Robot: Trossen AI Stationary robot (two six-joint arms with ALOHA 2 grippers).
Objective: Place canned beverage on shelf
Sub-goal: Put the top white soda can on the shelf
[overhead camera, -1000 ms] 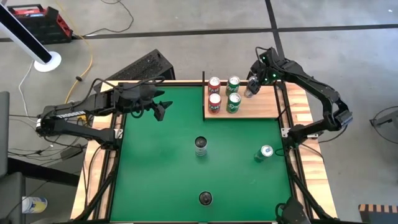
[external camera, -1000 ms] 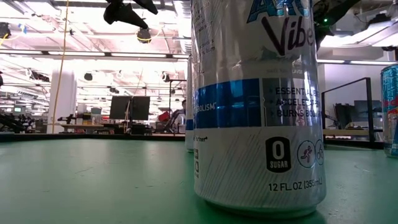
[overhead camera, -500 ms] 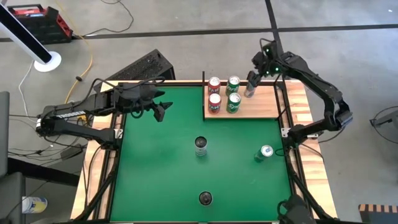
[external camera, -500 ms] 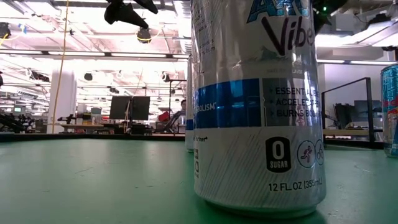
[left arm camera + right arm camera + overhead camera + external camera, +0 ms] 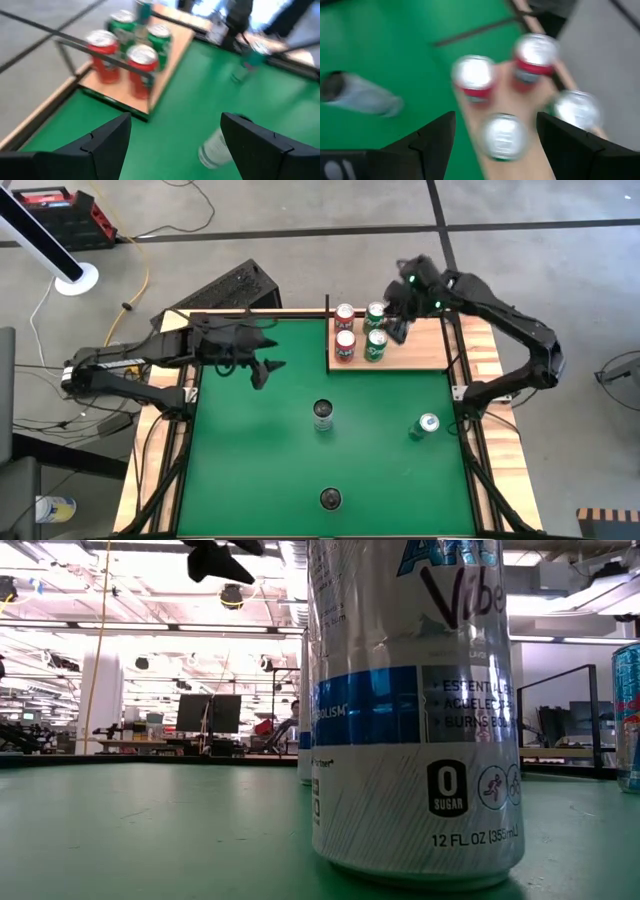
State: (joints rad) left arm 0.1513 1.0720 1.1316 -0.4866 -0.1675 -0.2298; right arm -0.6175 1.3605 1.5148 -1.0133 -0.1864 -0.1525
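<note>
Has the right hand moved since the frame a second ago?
Yes. In the high view the right hand has shifted leftward over the shelf, from beside the green cans to just against them.

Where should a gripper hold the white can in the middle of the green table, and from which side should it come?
Grip the white can around its round side wall, coming from the left: it stands upright, alone, and the open left gripper is nearest.
</note>
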